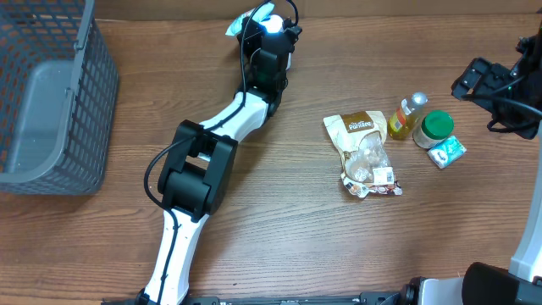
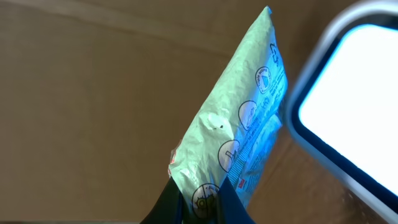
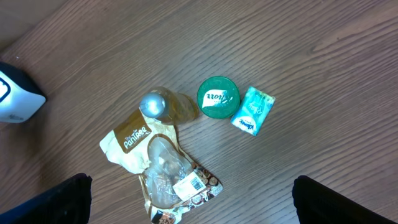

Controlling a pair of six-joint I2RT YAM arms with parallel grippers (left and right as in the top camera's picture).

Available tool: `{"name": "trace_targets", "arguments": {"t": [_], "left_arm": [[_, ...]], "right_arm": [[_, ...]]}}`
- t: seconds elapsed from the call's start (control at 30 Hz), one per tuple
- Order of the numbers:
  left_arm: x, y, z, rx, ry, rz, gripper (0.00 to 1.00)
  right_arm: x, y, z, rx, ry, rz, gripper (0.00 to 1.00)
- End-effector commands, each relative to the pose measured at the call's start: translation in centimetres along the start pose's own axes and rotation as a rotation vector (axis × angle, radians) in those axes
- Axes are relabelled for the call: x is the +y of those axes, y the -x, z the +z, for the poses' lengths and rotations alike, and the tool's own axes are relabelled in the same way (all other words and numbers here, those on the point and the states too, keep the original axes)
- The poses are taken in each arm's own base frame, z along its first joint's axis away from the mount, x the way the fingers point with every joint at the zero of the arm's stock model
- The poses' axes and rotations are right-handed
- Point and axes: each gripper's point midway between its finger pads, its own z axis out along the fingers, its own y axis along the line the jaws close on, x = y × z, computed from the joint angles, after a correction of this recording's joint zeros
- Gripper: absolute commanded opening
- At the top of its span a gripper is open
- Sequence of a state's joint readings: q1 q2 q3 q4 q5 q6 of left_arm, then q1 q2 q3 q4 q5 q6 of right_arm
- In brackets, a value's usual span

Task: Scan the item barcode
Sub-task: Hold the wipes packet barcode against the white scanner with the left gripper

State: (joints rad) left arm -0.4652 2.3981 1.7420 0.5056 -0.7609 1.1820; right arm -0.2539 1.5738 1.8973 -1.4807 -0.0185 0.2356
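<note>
Scanning step: left hand (image 2: 198, 198) pinching green packet (image 2: 239, 124), scanner (image 2: 348, 99) just beside it; next, probably turn barcode toward scanner.

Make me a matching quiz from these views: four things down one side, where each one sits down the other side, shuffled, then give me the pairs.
Things:
1. pale green plastic packet
2. grey mesh basket
3. tan plastic snack pouch
4. round green-lidded jar

Places:
A. between the yellow bottle and the small teal packet
B. at the left edge of the wooden table
C. pinched in the left end effector
D. lying flat, barcode label up

Pairs: 1-C, 2-B, 3-D, 4-A
</note>
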Motion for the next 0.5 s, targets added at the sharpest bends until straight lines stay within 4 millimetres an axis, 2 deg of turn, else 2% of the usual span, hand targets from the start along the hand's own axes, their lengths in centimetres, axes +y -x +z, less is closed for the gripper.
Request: {"name": "trace_targets", "arguments": {"t": [0.0, 0.23, 0.47], "left_arm": [[0.3, 2.2, -1.3, -0.028, 0.031, -0.019, 0.04], [-1.3, 2.8, -2.2, -0.030, -0.018, 0.017, 0.04], [-4.8, 0.8, -2.3, 0.037, -0.147, 0.049, 0.04]], "right_arm": [[0.1, 0.5, -0.9, -0.036, 0.005, 0.003, 1.00], [0.1, 0.5, -0.9, -0.036, 0.005, 0.003, 1.00], [0.1, 0.5, -0.9, -0.036, 0.005, 0.003, 1.00]]}}
